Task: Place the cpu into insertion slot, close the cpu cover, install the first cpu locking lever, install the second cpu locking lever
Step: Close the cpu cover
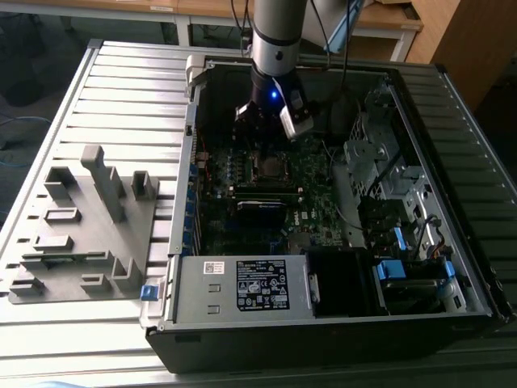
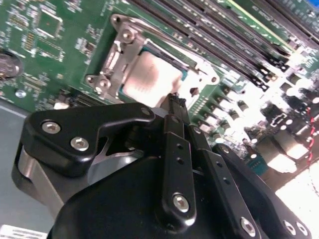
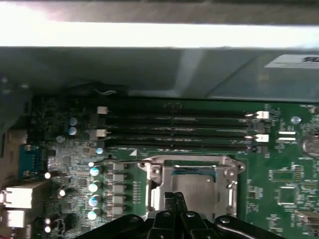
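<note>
The cpu (image 2: 149, 74) lies in the insertion slot (image 1: 266, 166) on the green board, its grey metal top facing up. The silver cpu cover (image 2: 122, 50) lies flat around it, and the chip shows through the window in both wrist views. A thin wire lever (image 3: 117, 160) runs along the socket edge nearest the memory slots. My gripper (image 2: 175, 99) hovers just above the socket's near edge. Its black fingers (image 3: 169, 201) are pressed together with nothing between them. In the exterior view the gripper (image 1: 266, 121) hangs over the socket inside the open case.
Long black memory slots (image 3: 174, 127) run beside the socket. A power supply (image 1: 242, 287), a drive cage (image 1: 388, 170) and the case walls surround the board. A grey fixture (image 1: 89, 218) stands on the slatted table at the exterior view's left.
</note>
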`<state>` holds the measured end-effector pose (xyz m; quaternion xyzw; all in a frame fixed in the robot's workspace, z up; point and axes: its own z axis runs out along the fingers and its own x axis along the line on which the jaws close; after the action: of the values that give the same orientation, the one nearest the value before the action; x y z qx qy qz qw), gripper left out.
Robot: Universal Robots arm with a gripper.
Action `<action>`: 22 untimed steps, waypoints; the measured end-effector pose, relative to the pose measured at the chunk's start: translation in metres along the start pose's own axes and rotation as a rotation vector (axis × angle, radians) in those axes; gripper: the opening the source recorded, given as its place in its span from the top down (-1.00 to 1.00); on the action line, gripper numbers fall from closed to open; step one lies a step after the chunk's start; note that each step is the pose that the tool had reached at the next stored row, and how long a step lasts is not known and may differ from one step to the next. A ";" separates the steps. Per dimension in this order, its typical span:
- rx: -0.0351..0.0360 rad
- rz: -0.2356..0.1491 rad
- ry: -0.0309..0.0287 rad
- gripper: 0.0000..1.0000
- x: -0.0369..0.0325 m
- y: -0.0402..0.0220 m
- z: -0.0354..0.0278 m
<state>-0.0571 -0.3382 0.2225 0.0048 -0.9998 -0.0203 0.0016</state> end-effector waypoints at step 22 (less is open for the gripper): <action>-0.0052 0.000 0.0002 0.79 0.0110 -0.0029 0.0075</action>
<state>-0.0681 -0.3408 0.2150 0.0049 -0.9997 -0.0229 0.0017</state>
